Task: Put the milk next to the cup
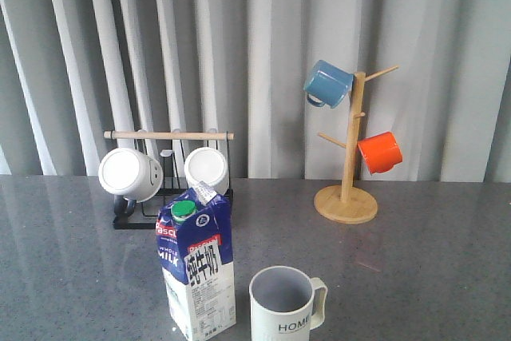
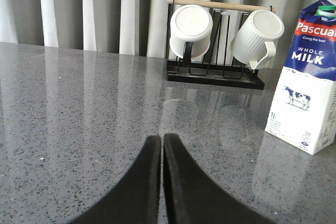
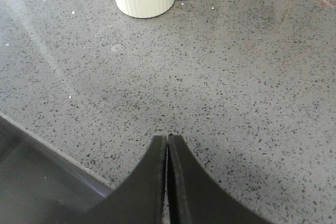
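- The milk (image 1: pixel 196 265) stands upright near the front edge of the grey bench (image 1: pixel 431 277), left of centre.
- The cup (image 1: pixel 283 303) sits just beside the carton on its right, a narrow gap between them, handle turned right, a little back from the front edge.
- Behind the carton, toward the back edge, a black rack (image 1: pixel 168 177) holds two white mugs (image 1: pixel 130 174).
- A wooden mug tree (image 1: pixel 347 189) with a blue mug (image 1: pixel 327 84) and an orange mug (image 1: pixel 380 152) stands at back right, well apart.
- Bare bench stretches right of the cup and across the left side.
- The left pincer (image 2: pixel 161 145) is closed and holds nothing, over open bench.
- The right pincer (image 3: pixel 167 145) is likewise pressed together and empty, close to a bench edge (image 3: pixel 58 153).
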Controlling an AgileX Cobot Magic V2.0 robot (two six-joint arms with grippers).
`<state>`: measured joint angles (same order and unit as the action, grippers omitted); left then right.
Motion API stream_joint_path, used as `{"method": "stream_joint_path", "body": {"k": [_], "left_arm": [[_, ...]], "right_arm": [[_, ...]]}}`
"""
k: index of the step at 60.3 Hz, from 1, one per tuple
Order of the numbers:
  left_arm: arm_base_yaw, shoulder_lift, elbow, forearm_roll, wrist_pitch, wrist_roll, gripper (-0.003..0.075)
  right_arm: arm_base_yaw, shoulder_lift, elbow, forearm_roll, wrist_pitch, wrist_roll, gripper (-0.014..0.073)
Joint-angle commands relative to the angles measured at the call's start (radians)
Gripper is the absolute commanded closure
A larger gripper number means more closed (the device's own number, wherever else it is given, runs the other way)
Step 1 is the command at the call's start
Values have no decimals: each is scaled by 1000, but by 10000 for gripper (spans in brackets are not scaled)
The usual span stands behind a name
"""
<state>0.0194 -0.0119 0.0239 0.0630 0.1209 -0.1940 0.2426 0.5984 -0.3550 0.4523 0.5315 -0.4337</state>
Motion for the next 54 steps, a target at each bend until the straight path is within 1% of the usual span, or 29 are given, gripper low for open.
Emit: {"method": "stream_joint_path", "body": {"k": [1,4,8,11,16,28,33,37,42,48,51,54], "left_arm": [[-2,-12,-21,0,-77,-11,727],[-2,-12,-21,0,-77,-11,727],[-2,-12,-21,0,-77,-11,727],[-2,-12,-21,0,-77,-11,727],[-2,-12,-21,0,-77,-11,727],[-2,-12,-21,0,-77,-11,727],[-2,-12,-21,0,-77,-11,727],[-2,-12,-21,0,-77,-11,727],[-2,-12,-21,0,-77,-11,727],[-2,-12,-21,0,-77,-10,727],[-2,-12,-21,0,-77,-10,727],[-2,-12,-21,0,-77,-10,727]], "right_arm": [[-7,-54,19,-23,-103,-15,598],[-9,-95,68,-42,-181,5,598],[-33,-166,145,-48,-306,76,598],[-63,-214,198,-66,-371,143,598],[-114,-294,274,-169,-441,247,598],[-244,-432,336,-484,-439,564,598],[-272,-470,336,-582,-428,635,598],[-284,-492,336,-621,-424,675,598],[-286,-512,342,-622,-411,680,598],[-286,-543,397,-612,-461,698,598],[-286,-560,391,-618,-411,724,598],[-286,-581,393,-635,-419,724,598]]}}
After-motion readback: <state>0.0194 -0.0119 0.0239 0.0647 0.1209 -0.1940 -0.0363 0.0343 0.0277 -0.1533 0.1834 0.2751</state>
